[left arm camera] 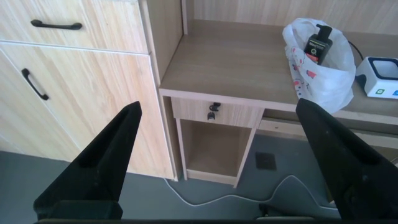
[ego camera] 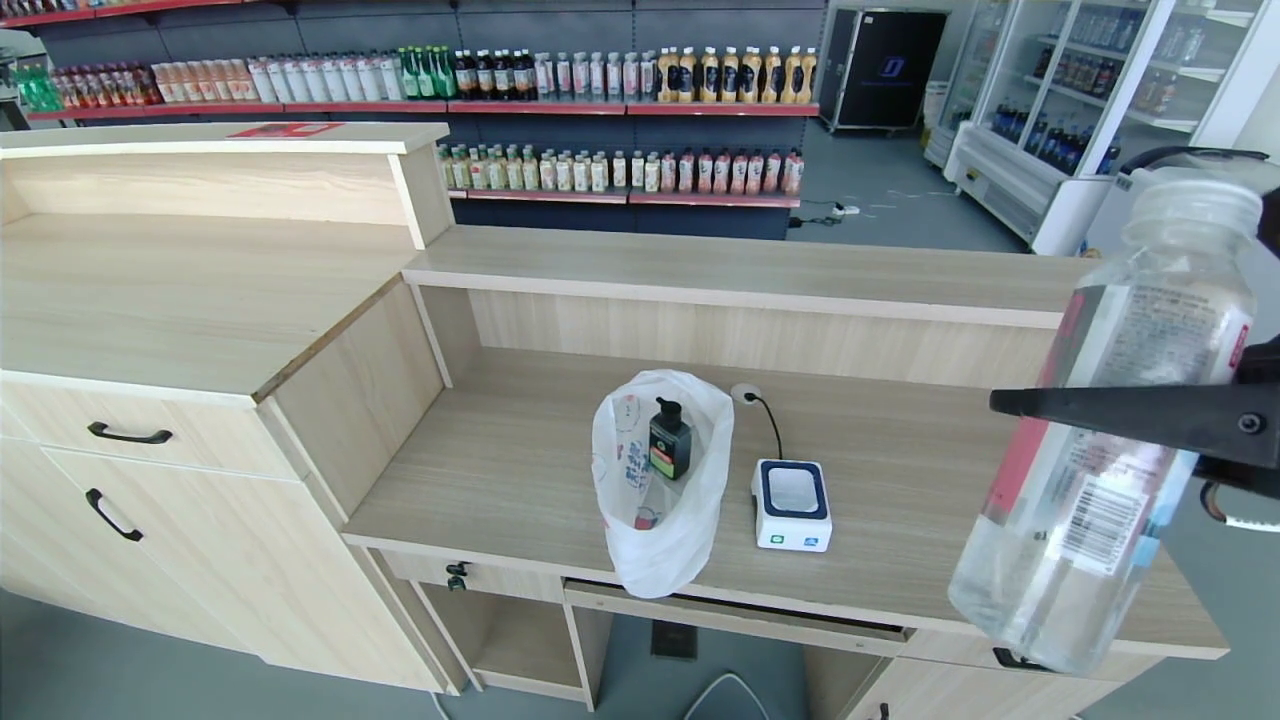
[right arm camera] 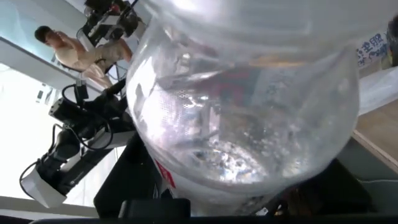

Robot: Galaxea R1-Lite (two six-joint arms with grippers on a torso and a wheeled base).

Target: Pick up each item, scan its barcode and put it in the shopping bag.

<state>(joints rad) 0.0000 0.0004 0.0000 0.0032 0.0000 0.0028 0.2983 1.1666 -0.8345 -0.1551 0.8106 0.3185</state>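
Note:
My right gripper (ego camera: pixel 1215 425) is shut on a clear plastic bottle (ego camera: pixel 1105 420) with a red and white label, held tilted high at the right, close to the head camera. Its barcode (ego camera: pixel 1100 525) faces the head camera. The bottle's neck (right arm camera: pixel 249 118) looms close in the right wrist view. On the counter (ego camera: pixel 900 470) stands a white shopping bag (ego camera: pixel 662 480) with a dark pump bottle (ego camera: pixel 669 440) inside. Just right of the bag lies the white barcode scanner (ego camera: pixel 791 504). My left gripper (left arm camera: pixel 217 168) hangs open below and left of the counter, over the floor; the bag (left arm camera: pixel 318 62) and scanner (left arm camera: pixel 379 76) lie beyond it.
A taller wooden cabinet with drawers (ego camera: pixel 130 440) stands to the left of the counter. A raised ledge (ego camera: pixel 740 270) runs along the counter's back. Shelves of drinks (ego camera: pixel 620 80) and fridges (ego camera: pixel 1080 90) line the room behind. The scanner's cable (ego camera: pixel 770 420) runs to a hole in the counter.

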